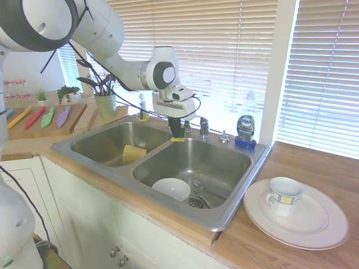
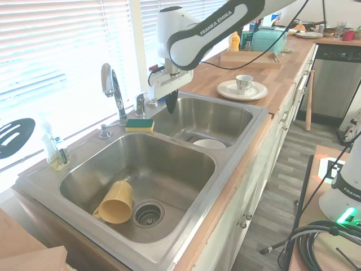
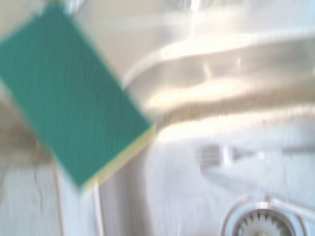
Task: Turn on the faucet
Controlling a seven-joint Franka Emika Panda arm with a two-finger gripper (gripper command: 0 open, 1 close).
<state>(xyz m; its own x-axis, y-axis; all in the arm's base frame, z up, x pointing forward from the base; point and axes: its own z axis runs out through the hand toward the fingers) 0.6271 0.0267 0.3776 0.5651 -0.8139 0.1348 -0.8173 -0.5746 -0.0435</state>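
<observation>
Hovering over the back rim of the double stainless steel sink (image 2: 237,144), the white arm's two-finger gripper (image 2: 171,104) points straight down with its dark fingers drawn close together, nothing between them as far as the second exterior view shows. The shiny chrome faucet with its tall arched gooseneck spout (image 2: 111,87) stands on the sink deck at the divider between the two basins, and its short stubby chrome lever handle (image 2: 140,104) rises just beside the base. In the second exterior view that handle lies just to the picture's left of the fingertips, towards the window, at about the height of the tips. The coming move likely turns on this sideways gap: the gripper must shift towards the handle. A green-topped yellow rectangular sponge (image 2: 140,124) lies on the rim just below the handle, filling much of the blurred wrist view.
</observation>
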